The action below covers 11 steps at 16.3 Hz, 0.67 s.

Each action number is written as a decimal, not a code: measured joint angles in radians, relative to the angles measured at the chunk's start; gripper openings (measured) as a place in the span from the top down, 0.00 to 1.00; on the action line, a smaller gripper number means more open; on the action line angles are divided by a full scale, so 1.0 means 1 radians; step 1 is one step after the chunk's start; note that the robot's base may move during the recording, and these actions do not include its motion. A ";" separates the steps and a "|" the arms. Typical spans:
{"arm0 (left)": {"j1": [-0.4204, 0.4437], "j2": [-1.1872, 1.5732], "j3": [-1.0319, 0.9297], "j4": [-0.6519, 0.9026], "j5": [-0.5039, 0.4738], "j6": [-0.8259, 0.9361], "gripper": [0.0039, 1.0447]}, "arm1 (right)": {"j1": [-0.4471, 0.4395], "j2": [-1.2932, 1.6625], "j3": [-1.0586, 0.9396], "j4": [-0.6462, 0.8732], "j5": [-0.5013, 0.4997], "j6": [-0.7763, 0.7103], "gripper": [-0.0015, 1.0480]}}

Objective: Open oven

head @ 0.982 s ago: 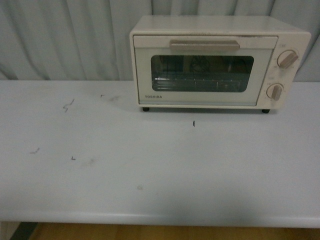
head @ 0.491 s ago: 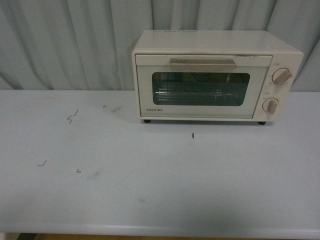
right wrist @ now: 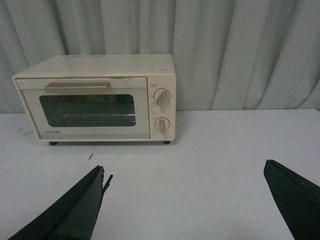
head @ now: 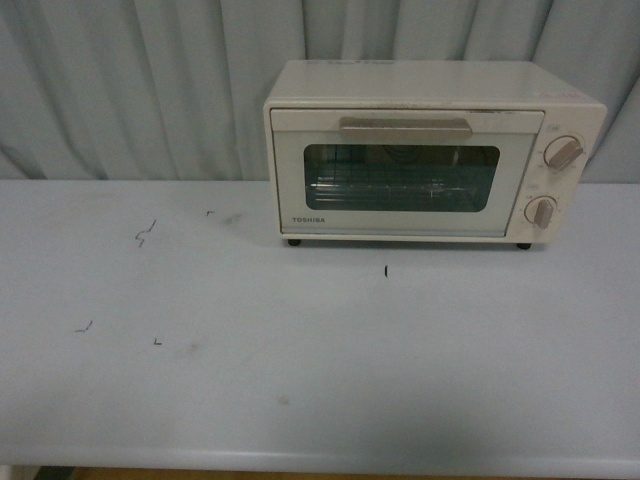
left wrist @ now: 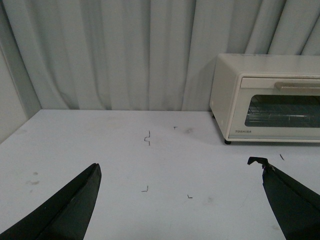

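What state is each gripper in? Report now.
Left gripper: open, holding nothing.
Right gripper: open, holding nothing.

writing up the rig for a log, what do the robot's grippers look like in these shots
Only the wrist views show them. The left gripper has two matte black jaws, wedge-shaped and tapering to narrow tips, one tip with a small hooked notch. The right gripper looks alike: black tapered jaws, one tip notched. No cables or markings show.
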 joint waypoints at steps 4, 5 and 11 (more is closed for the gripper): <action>0.000 0.000 0.000 0.000 0.000 0.000 0.06 | 0.000 0.000 0.000 0.000 0.000 0.000 0.06; 0.000 0.000 0.000 0.000 0.000 0.000 0.06 | 0.000 0.000 0.000 0.000 0.000 0.000 0.06; 0.000 0.000 0.000 0.000 0.000 0.000 0.06 | 0.000 0.000 0.000 0.000 0.000 0.000 0.06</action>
